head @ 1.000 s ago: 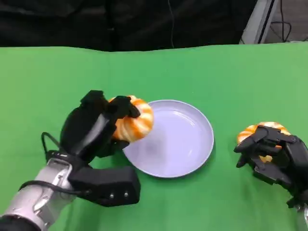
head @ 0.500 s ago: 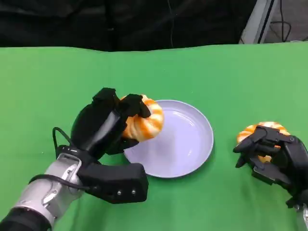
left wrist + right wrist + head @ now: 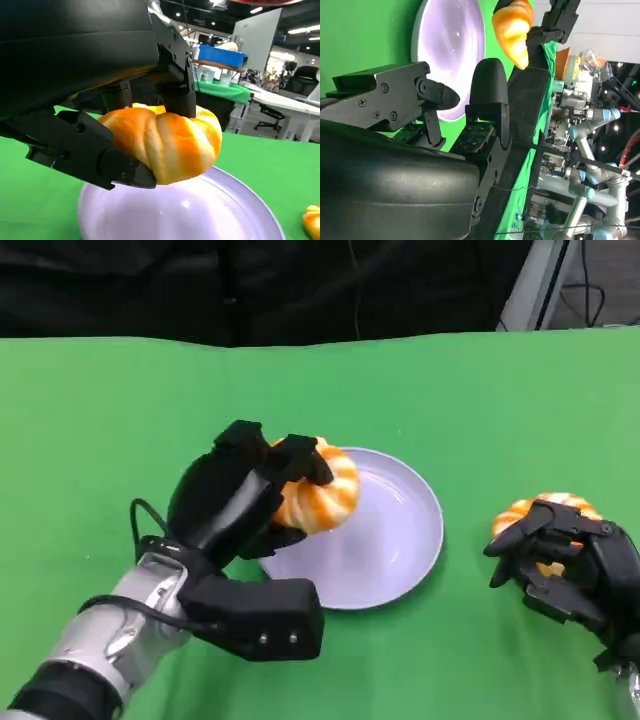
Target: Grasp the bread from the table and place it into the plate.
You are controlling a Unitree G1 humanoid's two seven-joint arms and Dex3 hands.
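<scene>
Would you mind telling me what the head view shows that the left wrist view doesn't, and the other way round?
Head view alone: the right hand resting over the second bread, and the green table as a whole. Left wrist view alone: the gap between the held bread and the plate, plus a background room. Shared: the left hand holding bread above the plate.

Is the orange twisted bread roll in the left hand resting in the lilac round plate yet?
No. The left hand grips the roll above the plate.

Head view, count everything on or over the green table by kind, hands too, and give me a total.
Breads: 2, one held over the plate, one by the right hand.
Plates: 1.
Hands: 2, left, right.
Total: 5.
</scene>
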